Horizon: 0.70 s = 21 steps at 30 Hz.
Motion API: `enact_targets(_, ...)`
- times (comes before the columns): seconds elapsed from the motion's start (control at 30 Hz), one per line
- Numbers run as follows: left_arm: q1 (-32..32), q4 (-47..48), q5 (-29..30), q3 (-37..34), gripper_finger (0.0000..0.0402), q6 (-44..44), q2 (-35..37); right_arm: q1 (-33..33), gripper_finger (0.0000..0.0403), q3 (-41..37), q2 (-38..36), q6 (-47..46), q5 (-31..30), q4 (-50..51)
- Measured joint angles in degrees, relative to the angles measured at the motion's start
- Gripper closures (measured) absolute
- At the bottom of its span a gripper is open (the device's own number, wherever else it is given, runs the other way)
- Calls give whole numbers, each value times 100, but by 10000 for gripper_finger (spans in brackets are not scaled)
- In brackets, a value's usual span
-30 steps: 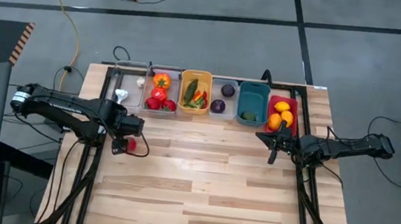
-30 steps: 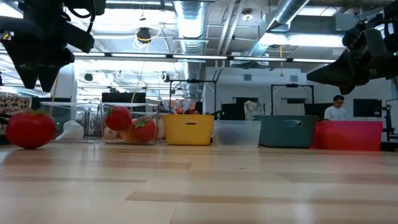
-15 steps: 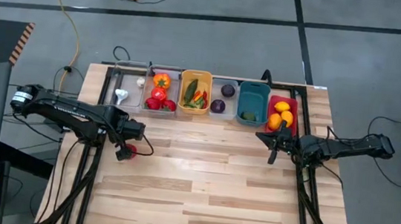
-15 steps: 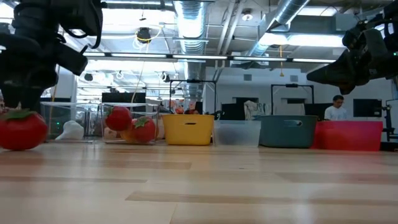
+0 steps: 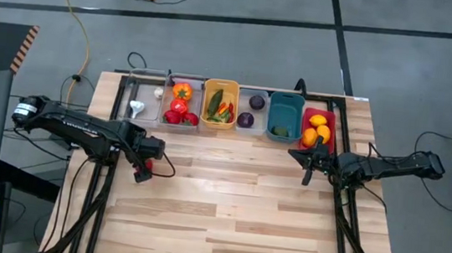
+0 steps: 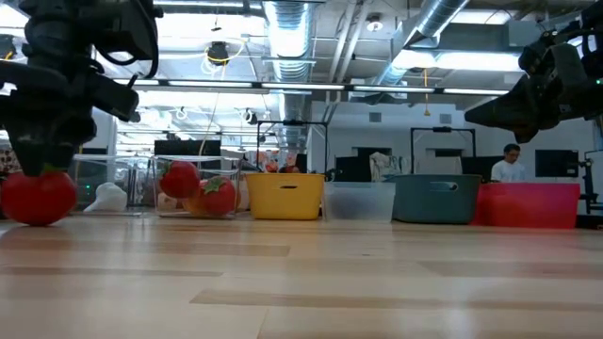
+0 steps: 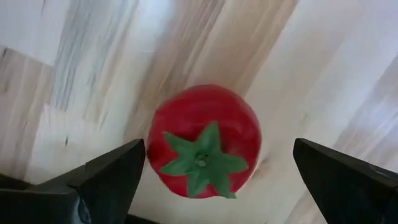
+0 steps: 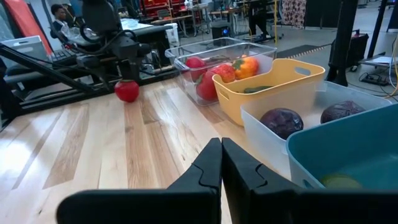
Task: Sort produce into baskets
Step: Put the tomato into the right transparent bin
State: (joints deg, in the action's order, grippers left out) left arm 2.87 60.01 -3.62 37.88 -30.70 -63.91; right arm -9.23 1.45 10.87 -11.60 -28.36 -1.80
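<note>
A red tomato with a green stem cap sits on the bare wood near the table's left edge. My left gripper points down over it, open, with one finger on each side and a gap showing at the wider side. In the high view the gripper covers most of the tomato. The baskets stand in a row along the far edge, from a clear one holding red produce to a red one with citrus. My right gripper waits shut above the table in front of the red basket.
Between those two baskets stand a yellow one with green pieces and chilies, a clear one with purple balls, and a teal one. A further clear one holds white garlic. The near half of the table is bare wood.
My left gripper has come down over the tomato and moved slightly toward the table's right edge, so its fingers now straddle the fruit. It has rolled a little about its own axis. The tomato stays on the wood. My right arm has kept still.
</note>
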Motion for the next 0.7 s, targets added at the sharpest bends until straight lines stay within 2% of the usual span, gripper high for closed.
enact_targets(0.27, -2, 89, 300, -7, 3, -27, -132, -2, 367, -2, 0, 0, 0, -9)
enact_targets(0.53, 7, 8, 300, -296, 3, -309, -372, -2, 367, -4, 0, -2, -1, -28)
enact_targets(0.7, 7, -62, 299, -387, 20, -343, -370, -2, 367, -4, -2, -2, 0, -33)
